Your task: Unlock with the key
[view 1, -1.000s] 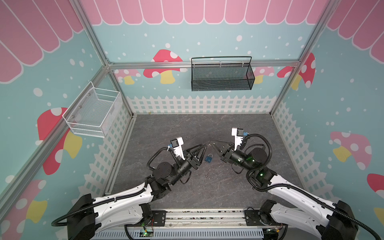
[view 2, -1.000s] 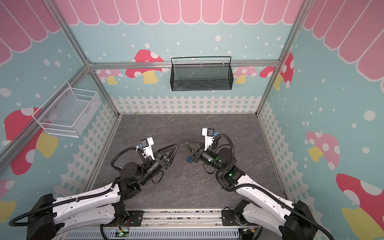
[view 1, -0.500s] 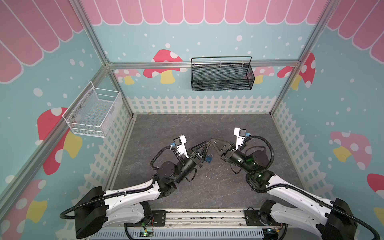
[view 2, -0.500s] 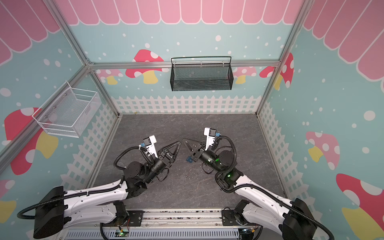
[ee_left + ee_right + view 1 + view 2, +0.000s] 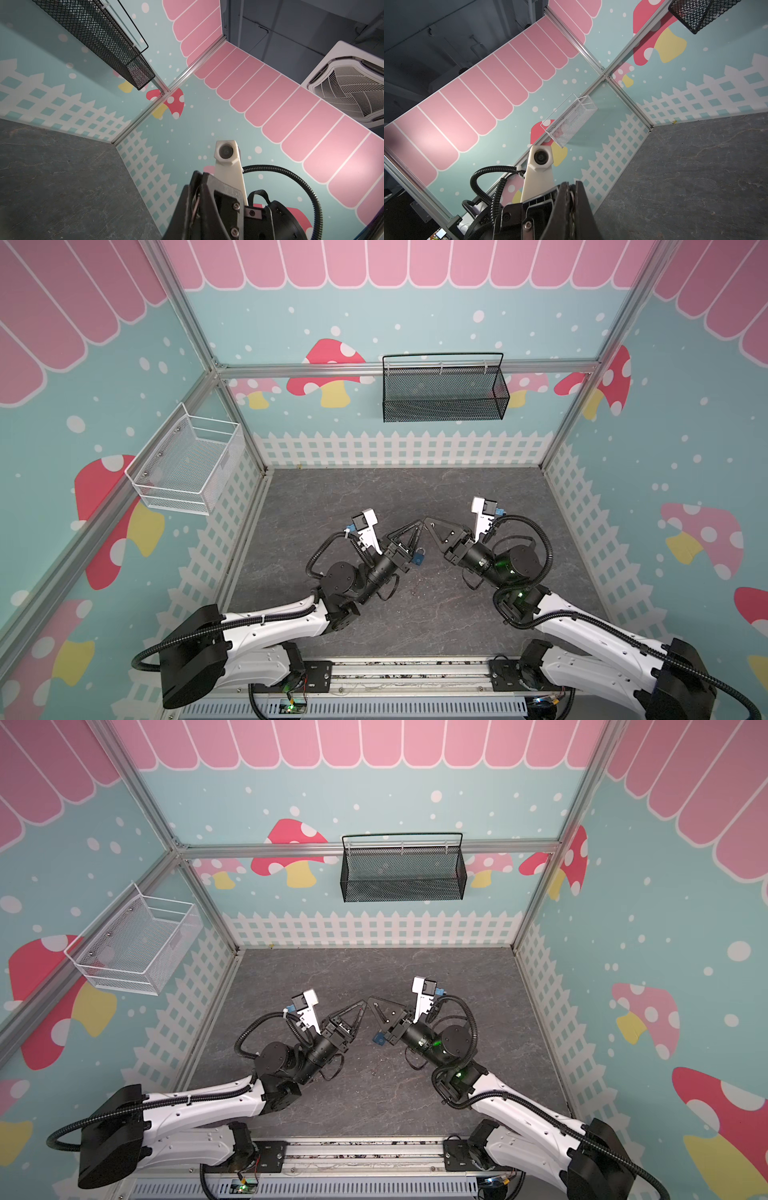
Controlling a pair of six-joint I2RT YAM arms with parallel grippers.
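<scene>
We went over every view and honestly there's nothing readable anywhere: no text, brand, number or sign. The walls (image 5: 415,323) just carry printed mushrooms, dots and a picket fence, and the blue padlock (image 5: 419,558) is way too small for us to make out any marking.

White arm links (image 5: 274,628), black motor joints (image 5: 340,576), black ribbed cable conduit (image 5: 259,167). Black triangular fingers (image 5: 209,212) with silver screws (image 5: 235,206) at base. White plastic wrist-camera mounts (image 5: 370,531), round lens (image 5: 225,151) in hexagonal end, blue connectors (image 5: 351,529) behind. Green status lights (image 5: 504,562) on right arm (image 5: 582,630).
</scene>
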